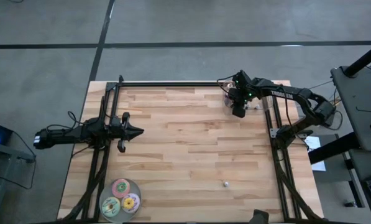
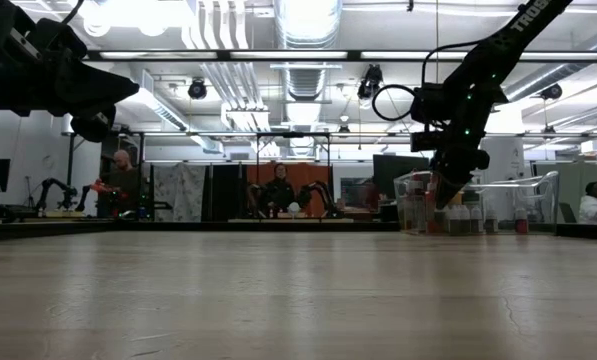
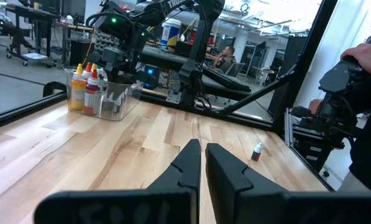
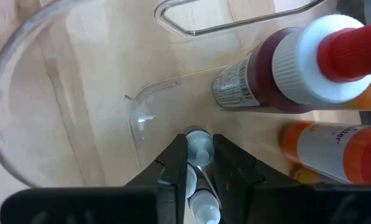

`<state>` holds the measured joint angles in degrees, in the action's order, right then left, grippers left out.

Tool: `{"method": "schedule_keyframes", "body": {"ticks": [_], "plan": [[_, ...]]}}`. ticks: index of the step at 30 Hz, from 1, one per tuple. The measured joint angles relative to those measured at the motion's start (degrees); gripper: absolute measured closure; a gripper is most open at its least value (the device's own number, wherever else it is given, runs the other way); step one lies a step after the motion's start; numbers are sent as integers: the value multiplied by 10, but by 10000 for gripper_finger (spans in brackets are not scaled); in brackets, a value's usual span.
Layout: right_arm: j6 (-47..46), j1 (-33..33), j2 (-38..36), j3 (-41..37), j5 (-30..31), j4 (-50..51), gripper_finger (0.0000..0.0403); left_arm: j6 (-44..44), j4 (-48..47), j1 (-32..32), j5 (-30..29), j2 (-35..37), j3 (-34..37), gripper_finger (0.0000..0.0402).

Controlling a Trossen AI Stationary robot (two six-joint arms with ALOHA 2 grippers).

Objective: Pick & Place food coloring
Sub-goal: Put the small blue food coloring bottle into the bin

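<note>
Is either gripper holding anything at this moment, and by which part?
The right gripper pinches a small pale-capped bottle at its cap end, inside the clear container. The left gripper holds nothing.

The white letters "TRUS", cut by the picture's edge, stand on the right arm [image 2: 518, 22] above its gripper. The printed label on the dark red bottle [image 4: 260, 78] beside the right gripper is too small to read.

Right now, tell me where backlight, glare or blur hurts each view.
Low view: bright ceiling lights turn the right gripper into a silhouette above the clear container. Right wrist view: the red-capped bottle is close and soft; glare streaks the container's wall. Left wrist view: left gripper is dark. High view: evenly lit.
</note>
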<state>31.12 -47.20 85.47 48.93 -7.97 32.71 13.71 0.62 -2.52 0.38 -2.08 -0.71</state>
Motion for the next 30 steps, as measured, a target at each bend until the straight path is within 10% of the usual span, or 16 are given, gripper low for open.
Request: {"method": "schedule_keyframes", "body": {"ticks": [30], "plan": [[-3, 0, 0, 0, 1, 0, 342, 0, 0, 0, 0, 0, 0, 402]]}}
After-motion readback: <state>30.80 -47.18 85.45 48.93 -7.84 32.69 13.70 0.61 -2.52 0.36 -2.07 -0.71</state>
